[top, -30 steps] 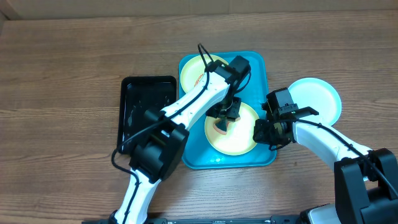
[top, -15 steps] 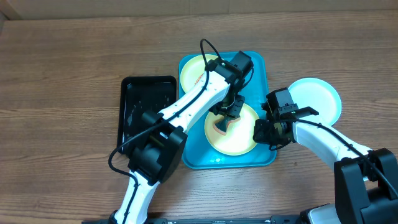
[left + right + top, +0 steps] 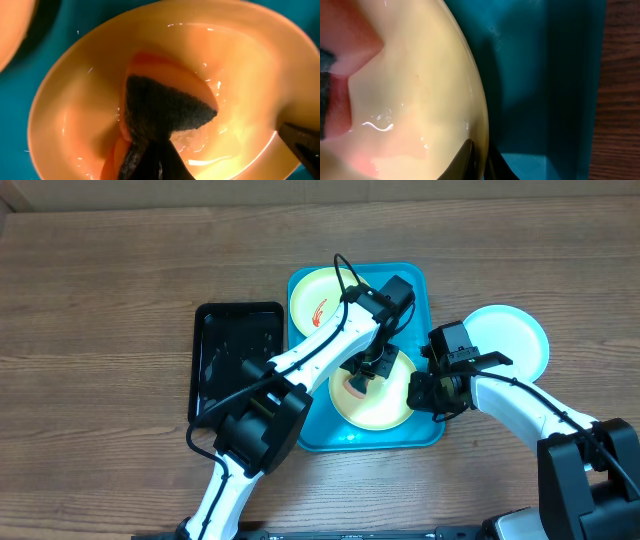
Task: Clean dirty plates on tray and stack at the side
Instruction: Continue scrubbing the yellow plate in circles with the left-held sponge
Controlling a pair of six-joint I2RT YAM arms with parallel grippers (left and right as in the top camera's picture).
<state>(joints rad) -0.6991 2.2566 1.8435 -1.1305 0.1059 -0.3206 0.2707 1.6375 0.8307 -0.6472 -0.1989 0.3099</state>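
Gripping entry: left gripper [image 3: 156, 159] clamped tight on a dark sponge [image 3: 165, 107]; right gripper [image 3: 479, 160] narrowed onto the rim of the lower plate [image 3: 392, 410].
Turquoise tray [image 3: 400, 438], one, centre frame; black tray [image 3: 225, 340], one, just left of it; plates, three: two yellow-green inside the turquoise tray, the lower plate under the sponge, the upper plate [image 3: 312, 290] red-smeared; one light blue plate [image 3: 510, 340] on the table [image 3: 100, 300] at right, beside the tray.

Three plates [image 3: 316, 296] [image 3: 386, 406] [image 3: 515, 340], two trays [image 3: 330, 436] (one black [image 3: 237, 356]).
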